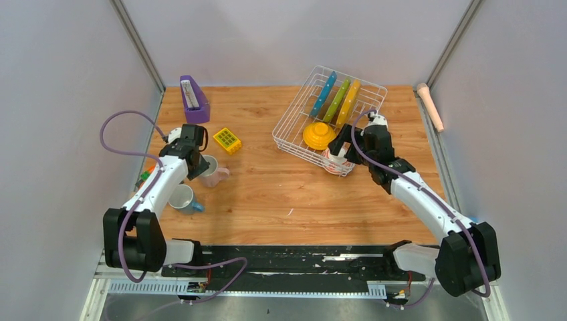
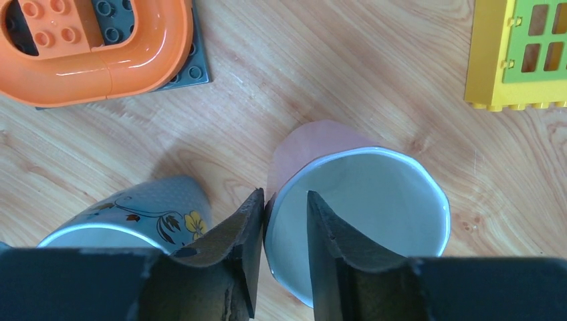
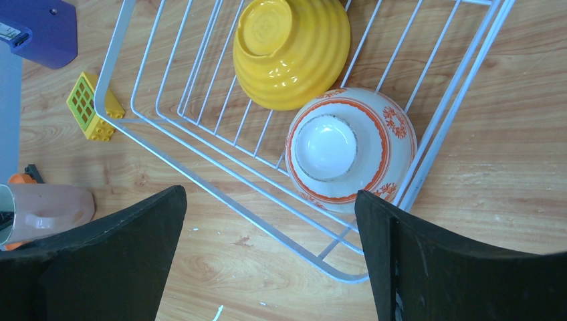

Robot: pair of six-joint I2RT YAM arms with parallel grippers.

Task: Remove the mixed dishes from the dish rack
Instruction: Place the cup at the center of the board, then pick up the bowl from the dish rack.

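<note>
1. White wire rack sits far right on the wood table.
   - Three plates stand on edge in its far half: blue, green, yellow.
   - The yellow bowl is in the near half, and the red bowl is at the near corner.
   - The right gripper hangs over that corner. It is far nearer the rack than the left arm.
   - The left gripper is over the pink cup, well left of the rack. The blue cup stands nearer the bases. Both cups are out on the table.

2. Left wrist view.
   - The left gripper has its fingers close together, astride the pink cup's rim, one outside and one inside.
   - A sliver of white shows beside the inner finger, so they do not bite but merely straddle.
   - The blue cup is just beside the outer finger.
   - The orange gadget and the block lie beyond.

3. Right wrist view.
   - The right gripper is spread wide and holds nothing.
   - The red bowl lies upside down, foot ring up, in the rack's corner.
   - It sits ahead of the gripper and off towards one finger, not centred in the gap.
   - The yellow bowl, also inverted, is just beyond it, and the two look to be touching.
   - Judgement: the red bowl is next. It is round, so it has no long axis to line up with. The gripper needs a sideways shift to centre on it, then must come down clear of the corner wires.
</note>
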